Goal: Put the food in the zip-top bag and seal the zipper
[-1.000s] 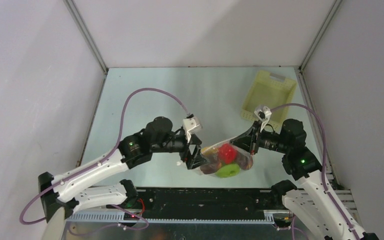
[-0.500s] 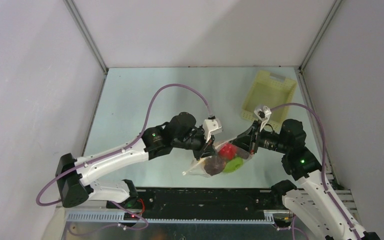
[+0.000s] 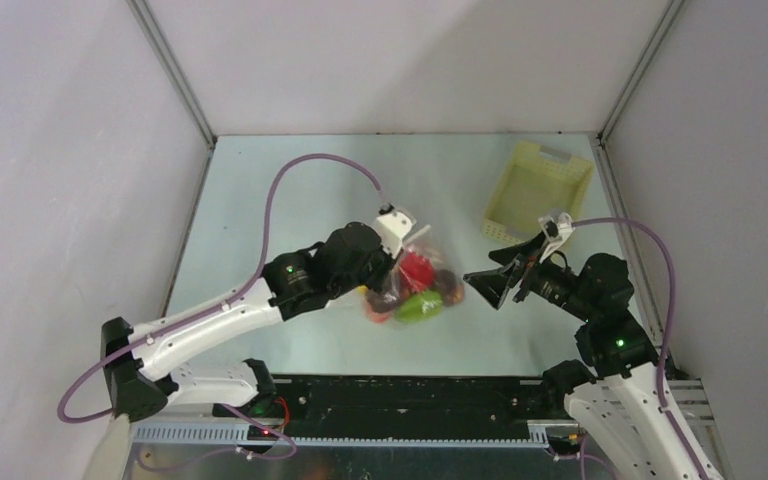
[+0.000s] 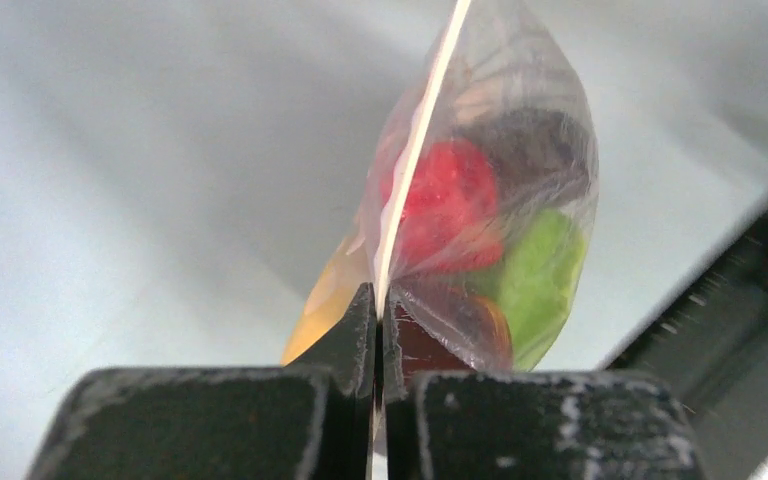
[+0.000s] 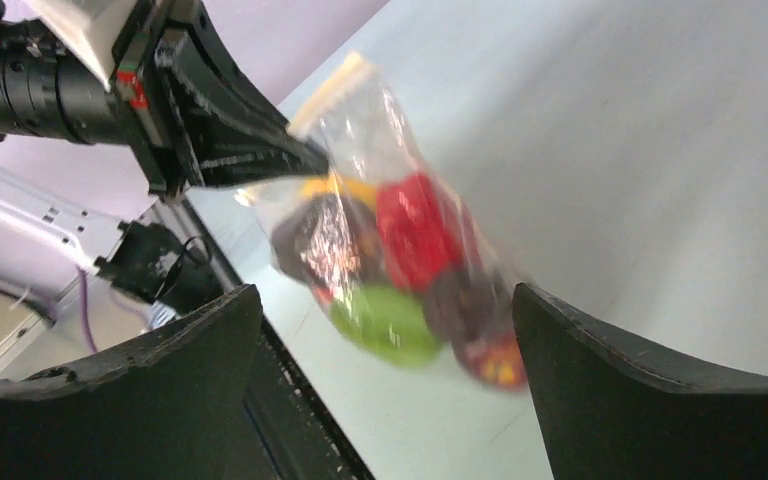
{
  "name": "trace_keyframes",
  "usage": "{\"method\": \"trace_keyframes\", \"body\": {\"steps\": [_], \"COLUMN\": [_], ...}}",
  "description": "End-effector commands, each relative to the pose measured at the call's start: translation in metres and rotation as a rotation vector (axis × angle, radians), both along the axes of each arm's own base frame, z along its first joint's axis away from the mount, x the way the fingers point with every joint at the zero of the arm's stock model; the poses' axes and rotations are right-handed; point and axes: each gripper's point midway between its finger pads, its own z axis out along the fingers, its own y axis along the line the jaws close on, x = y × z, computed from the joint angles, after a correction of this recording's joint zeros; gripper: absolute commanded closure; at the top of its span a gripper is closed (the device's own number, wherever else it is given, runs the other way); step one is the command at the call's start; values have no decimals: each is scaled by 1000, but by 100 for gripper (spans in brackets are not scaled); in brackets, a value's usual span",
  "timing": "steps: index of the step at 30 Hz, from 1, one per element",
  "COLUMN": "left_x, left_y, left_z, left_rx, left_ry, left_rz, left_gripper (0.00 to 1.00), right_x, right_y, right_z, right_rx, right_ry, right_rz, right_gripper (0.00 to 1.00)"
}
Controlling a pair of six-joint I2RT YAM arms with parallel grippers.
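In one zip-top bag (image 4: 563,125) — several toys, red, green, yellow-orange and dark purple

The table (image 3: 260,200) is a pale green, smooth, faintly glossy sheet, closed in by white walls (image 3: 60,150) on its left, far and right sides, with a black rail (image 3: 410,390) along its near edge. A pale yellow perforated basket (image 3: 540,190) sits directly on it in the far right corner, slightly askew to the edges. The bag (image 3: 410,290) is over the near middle; whether its bottom rests on the surface cannot be told.
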Motion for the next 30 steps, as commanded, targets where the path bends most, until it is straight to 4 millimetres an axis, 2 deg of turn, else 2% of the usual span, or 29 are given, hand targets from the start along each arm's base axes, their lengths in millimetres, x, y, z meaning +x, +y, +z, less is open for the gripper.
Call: {"method": "trace_keyframes", "body": {"steps": [1, 4, 8, 12, 15, 16, 17, 18, 19, 26, 30], "left_x": [59, 83, 111, 143, 166, 174, 182, 190, 196, 227, 246], "left_y": [78, 124, 174, 210, 240, 242, 258, 260, 275, 313, 320], "left_z": [63, 65, 65, 71, 87, 84, 88, 82, 83, 52, 59], "left_rx": [30, 124, 286, 443, 473, 481, 473, 497, 509, 725, 722], "left_ry": [-221, -266, -341, -429, -461, -462, -474, -471, -472, -385, -370], "left_rz": [454, 623, 765, 819, 864, 837, 876, 853, 884, 845, 859], "left_gripper": [100, 100, 100, 100, 100, 100, 100, 100, 100, 100, 100], "right_x": [11, 14, 20, 23, 26, 27, 28, 28, 28, 32, 32], "right_y": [-21, -28, -36, -38, -40, -42, -43, -43, -44, -44, -44], "right_z": [11, 6, -2, -7, -13, -15, -16, -18, -19, -28, -32], "right_rx": [-8, -25, -44, -67, -90, -94, -99, -102, -106, -117, -116], "right_ry": [-52, -40, -17, -7, 2, 6, 9, 15, 20, 42, 67], "right_rz": [-135, -174, -227, -227, -235, -241, -242, -244, -245, -227, -220], "right_gripper": [1, 0, 1, 1, 0, 1, 1, 1, 1, 1, 0]}}
